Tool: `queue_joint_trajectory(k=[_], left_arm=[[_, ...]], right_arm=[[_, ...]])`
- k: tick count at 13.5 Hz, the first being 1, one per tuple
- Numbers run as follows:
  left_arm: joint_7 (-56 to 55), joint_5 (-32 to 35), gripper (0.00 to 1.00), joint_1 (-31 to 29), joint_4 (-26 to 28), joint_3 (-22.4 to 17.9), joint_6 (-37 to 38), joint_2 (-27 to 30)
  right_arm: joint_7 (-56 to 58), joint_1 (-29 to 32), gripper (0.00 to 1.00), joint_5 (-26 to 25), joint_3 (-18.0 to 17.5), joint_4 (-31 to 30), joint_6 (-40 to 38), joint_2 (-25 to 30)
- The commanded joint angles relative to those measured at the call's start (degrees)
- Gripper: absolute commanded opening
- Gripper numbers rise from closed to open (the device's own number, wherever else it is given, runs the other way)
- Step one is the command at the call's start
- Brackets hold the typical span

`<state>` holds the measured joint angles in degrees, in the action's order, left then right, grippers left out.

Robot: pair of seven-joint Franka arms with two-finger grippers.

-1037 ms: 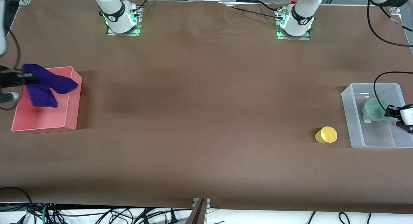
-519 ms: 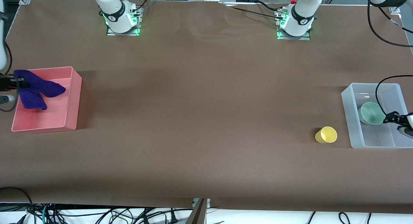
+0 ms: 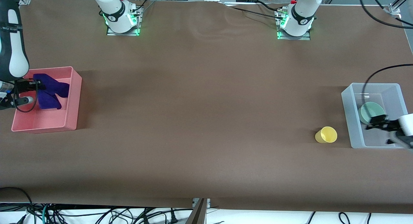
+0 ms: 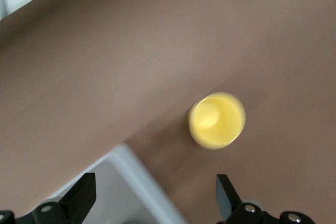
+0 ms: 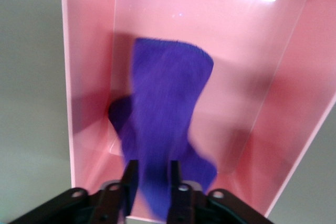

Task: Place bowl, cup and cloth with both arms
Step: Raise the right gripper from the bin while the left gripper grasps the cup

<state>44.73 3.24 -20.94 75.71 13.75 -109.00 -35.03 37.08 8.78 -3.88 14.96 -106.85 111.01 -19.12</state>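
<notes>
Front view: my right pincer (image 3: 29,85) hangs over the pink bin (image 3: 72,103) at the right arm's end of the tabletop (image 3: 206,104), its fingers pressed onto the purple cloth (image 3: 50,91). Right wrist view confirms the pinch: the cloth (image 5: 168,114) hangs from the 2 fingers down into the pink bin (image 5: 89,77).

My left pincer (image 3: 376,124) is over the clear bin (image 3: 348,120) at the left arm's end, fingers spread and holding nothing. The mint bowl (image 3: 370,111) rests inside the clear bin, just beside the pincer. The yellow cup (image 3: 326,135) stands upright on the tabletop just beside the clear bin, outside it, toward the right arm's end. Left wrist view shows the cup (image 4: 217,120) open-mouthed beside the bin's corner.
</notes>
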Motion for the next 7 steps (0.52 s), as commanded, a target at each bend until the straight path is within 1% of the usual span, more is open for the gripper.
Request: queue_joint_trajectory(k=[1,2,3,4,5,6,7], left_arm=[[-6.5,2.9,1.0,3.4,2.2,-0.1,-0.1,-1.1],[-6.8,3.0,1.0,3.5,2.7,-0.1,-0.6,-2.2],[-6.8,3.0,1.0,3.5,2.7,-0.2,-0.9,-3.4],[-6.8,3.0,1.0,3.4,2.9,-0.3,-0.9,-4.7],[-6.8,3.1,1.0,3.1,3.6,-0.3,-0.9,-5.8],[-6.8,3.3,1.0,3.1,5.1,-0.6,-2.6,-6.0],[-6.8,4.7,1.0,2.8,7.8,-0.5,-5.9,-5.9]], right_arm=[[0.2,0.6,1.0,5.3,-0.4,2.8,-5.3,3.0],[0.2,0.5,1.0,6.4,-0.7,5.7,-9.5,3.1],[0.2,0.1,1.0,6.4,-1.5,8.7,-13.2,3.6],[-0.2,-0.1,1.0,6.4,-3.6,11.4,-16.2,4.4],[-0.3,0.0,1.0,5.7,-6.8,13.4,-18.1,5.3],[-0.5,0.0,1.0,5.5,-9.0,14.9,-19.3,6.3],[-2.3,-0.1,1.0,5.6,-10.9,15.7,-20.4,7.2]])
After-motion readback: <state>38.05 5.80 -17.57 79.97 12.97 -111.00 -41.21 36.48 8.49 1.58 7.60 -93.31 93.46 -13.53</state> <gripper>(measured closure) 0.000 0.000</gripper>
